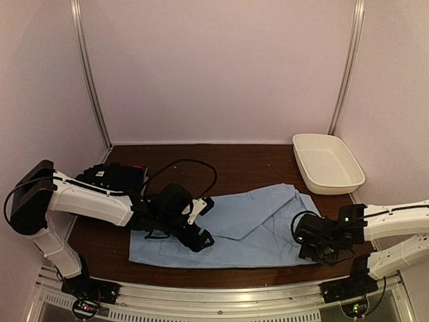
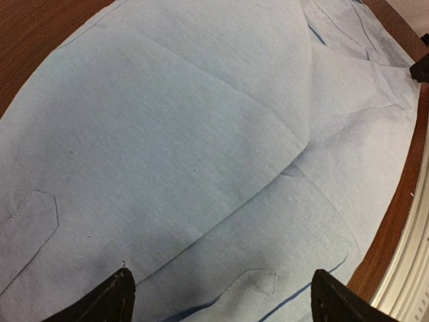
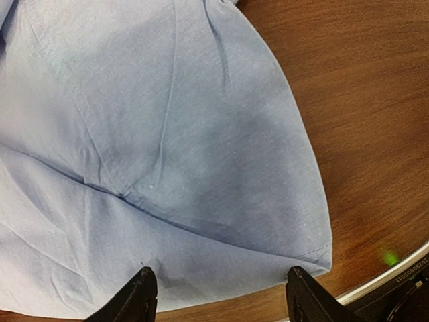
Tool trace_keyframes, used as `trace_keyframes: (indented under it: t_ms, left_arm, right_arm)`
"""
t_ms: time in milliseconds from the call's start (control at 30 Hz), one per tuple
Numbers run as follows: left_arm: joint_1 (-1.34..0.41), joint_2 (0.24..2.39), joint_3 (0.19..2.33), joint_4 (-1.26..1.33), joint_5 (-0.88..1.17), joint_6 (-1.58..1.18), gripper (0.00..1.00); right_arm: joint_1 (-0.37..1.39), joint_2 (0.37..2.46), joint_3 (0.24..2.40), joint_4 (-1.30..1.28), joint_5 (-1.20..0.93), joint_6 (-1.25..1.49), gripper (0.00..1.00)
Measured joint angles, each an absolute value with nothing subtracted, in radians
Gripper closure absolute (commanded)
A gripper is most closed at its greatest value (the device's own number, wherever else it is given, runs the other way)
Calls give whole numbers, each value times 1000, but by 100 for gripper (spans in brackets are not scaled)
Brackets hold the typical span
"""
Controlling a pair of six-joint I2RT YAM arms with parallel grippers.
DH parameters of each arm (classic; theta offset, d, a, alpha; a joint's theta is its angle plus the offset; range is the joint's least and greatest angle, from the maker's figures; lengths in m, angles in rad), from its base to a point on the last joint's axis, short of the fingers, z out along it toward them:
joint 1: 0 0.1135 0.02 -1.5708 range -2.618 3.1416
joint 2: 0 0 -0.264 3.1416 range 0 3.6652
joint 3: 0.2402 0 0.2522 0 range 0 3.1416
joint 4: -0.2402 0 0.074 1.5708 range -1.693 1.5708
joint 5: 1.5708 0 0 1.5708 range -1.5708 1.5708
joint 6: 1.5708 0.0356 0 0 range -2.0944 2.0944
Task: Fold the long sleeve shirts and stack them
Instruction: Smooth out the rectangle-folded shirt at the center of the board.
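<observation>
A light blue long sleeve shirt (image 1: 248, 225) lies spread flat across the dark wooden table, front middle. A black shirt (image 1: 115, 176) sits folded at the back left, mostly hidden behind my left arm. My left gripper (image 1: 200, 236) hovers over the blue shirt's left part. In the left wrist view the blue shirt (image 2: 201, 134) fills the frame and the left gripper (image 2: 224, 302) is open wide with only flat cloth below. My right gripper (image 1: 310, 243) is at the shirt's right end. In the right wrist view it (image 3: 221, 298) stands open above the hem corner (image 3: 315, 251), holding nothing.
A white rectangular tub (image 1: 328, 162) stands at the back right, close to the blue shirt's far corner. A black cable (image 1: 194, 164) loops over the table behind the left arm. The metal rail (image 1: 221, 298) runs along the table's front edge, just beyond the shirt's hem.
</observation>
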State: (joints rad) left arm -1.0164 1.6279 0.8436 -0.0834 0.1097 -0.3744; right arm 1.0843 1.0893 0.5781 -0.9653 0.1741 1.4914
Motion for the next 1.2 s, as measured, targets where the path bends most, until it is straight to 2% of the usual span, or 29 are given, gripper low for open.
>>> trace_keyframes:
  t_ms: [367, 1000, 1133, 1200]
  left_arm:
    - [-1016, 1629, 844, -83, 110, -374, 7]
    - [-1016, 1629, 844, -83, 109, -374, 7]
    - [-1016, 1629, 844, -83, 108, -374, 7]
    - [-1016, 1629, 844, -83, 106, -374, 7]
  right_arm:
    - [1088, 1084, 532, -860, 205, 1506, 42]
    - [1088, 1233, 565, -755, 222, 1420, 91]
    - [1088, 1242, 567, -743, 221, 1407, 100]
    - [1088, 1245, 568, -738, 222, 1400, 100]
